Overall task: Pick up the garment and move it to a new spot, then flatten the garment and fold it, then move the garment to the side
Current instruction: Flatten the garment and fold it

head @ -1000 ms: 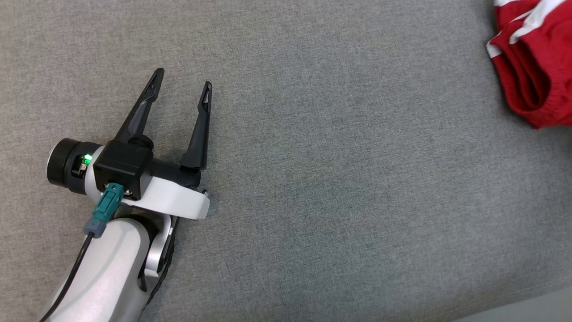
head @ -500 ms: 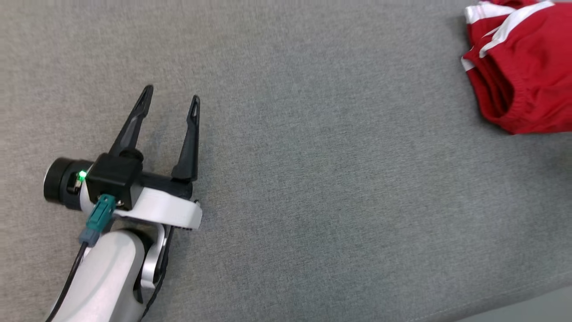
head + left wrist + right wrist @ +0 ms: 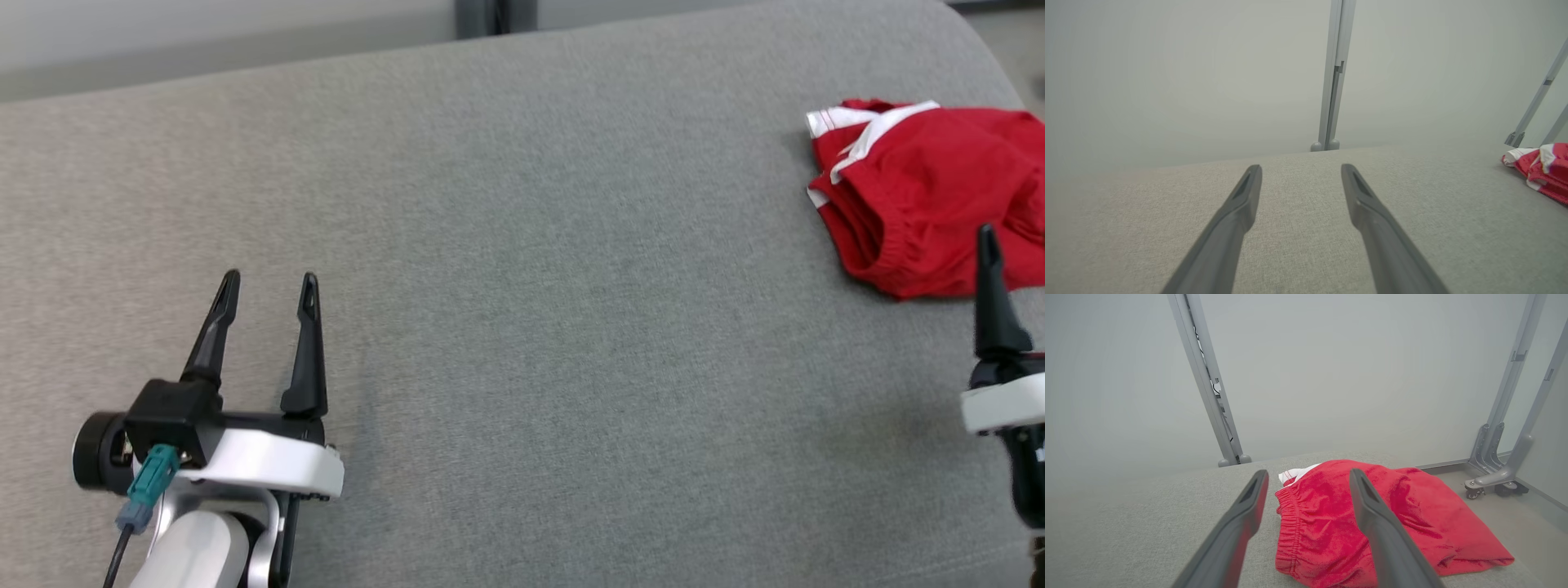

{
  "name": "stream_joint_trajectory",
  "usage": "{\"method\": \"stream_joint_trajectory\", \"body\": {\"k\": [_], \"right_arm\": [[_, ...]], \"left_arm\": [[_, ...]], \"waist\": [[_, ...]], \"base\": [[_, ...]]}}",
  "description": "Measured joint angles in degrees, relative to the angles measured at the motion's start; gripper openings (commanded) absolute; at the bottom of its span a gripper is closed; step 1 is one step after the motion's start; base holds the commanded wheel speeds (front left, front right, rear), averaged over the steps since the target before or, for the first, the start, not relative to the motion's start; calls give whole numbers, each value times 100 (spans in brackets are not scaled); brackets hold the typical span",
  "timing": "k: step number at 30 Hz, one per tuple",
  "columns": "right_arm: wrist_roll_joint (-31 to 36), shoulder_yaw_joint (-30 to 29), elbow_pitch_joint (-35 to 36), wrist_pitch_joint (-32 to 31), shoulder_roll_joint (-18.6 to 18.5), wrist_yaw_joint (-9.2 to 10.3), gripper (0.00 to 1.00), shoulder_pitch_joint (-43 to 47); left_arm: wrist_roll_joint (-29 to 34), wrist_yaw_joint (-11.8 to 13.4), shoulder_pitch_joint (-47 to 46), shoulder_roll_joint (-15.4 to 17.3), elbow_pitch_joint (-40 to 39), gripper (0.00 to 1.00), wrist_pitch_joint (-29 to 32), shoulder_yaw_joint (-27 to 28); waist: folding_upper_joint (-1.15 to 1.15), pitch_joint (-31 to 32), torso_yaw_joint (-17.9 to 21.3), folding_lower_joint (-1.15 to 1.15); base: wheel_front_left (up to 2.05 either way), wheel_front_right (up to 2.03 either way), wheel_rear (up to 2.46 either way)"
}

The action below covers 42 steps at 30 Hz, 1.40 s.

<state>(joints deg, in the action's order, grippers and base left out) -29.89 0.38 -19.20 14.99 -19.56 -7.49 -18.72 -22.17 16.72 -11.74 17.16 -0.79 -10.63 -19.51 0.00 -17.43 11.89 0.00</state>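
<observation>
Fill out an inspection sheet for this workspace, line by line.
Surface: grey fabric surface, flat, bare in the middle.
Job's things: red garment with white trim, lying rumpled at the far right, not held.
Clutter: nothing seen.
Claws: left claw open and empty at the near left; right claw open and empty, pointed at the garment.
Cables: dark cable with a teal connector at the left wrist.
Surroundings: pale wall; grey metal frame posts behind the surface.
</observation>
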Motion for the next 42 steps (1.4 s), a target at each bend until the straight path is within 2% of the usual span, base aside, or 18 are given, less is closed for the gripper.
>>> {"method": "stream_joint_trajectory", "body": {"k": [10, 25, 31, 42], "right_arm": [[903, -60, 722, -90, 713, 0, 100, 566], [1333, -236, 1464, -693, 944, 0, 100, 1587], [1437, -439, 1823, -869, 1049, 0, 100, 2028], [1541, -605, 2156, -1046, 1229, 0, 100, 2324]], "left_arm": [[-214, 144, 687, 31, -44, 100, -131, 182], [-372, 218, 1454, 171, -120, 100, -167, 218], [-430, 234, 1685, 208, -166, 100, -140, 212], [-471, 234, 1858, 267, -236, 100, -48, 154]], "waist": [[0, 712, -530, 0], [0, 1487, -913, 0], [0, 1692, -942, 0], [0, 1786, -925, 0]], "base": [[0, 0, 0], [0, 0, 0], [0, 0, 0], [0, 0, 0]]}}
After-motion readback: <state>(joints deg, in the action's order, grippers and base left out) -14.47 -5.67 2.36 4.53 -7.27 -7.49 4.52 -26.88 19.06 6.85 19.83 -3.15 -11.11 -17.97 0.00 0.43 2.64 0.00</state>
